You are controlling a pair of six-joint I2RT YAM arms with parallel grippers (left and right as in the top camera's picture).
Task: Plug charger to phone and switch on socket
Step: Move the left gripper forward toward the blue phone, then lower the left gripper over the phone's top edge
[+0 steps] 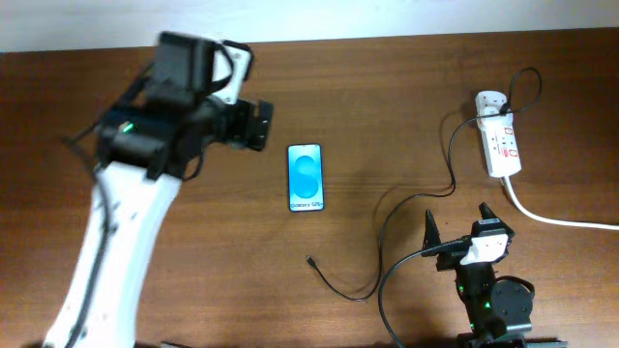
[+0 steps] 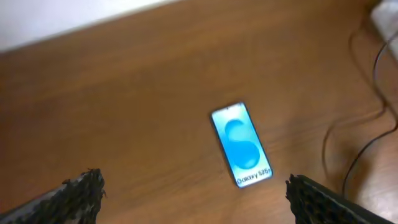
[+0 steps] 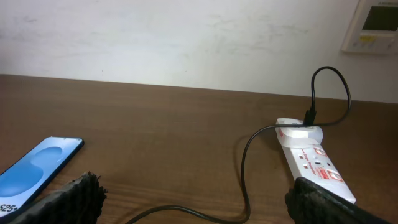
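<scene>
Black charger tip [image 1: 309,260] lies loose on the table [image 1: 242,290], at 6 o'clock from the phone [image 1: 306,177], unplugged. Your left end effector [image 1: 257,126] and right end effector [image 1: 456,224] both gape empty. Next, pinch that tip squarely; the socket [image 1: 499,145] waits at 2 o'clock.

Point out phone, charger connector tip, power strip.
phone [image 1: 305,177]: overhead view, middle of the blue screen.
charger connector tip [image 1: 309,260]: overhead view, free end of thin black cable.
power strip [image 3: 313,163]: right wrist view, top face by red markings.
</scene>
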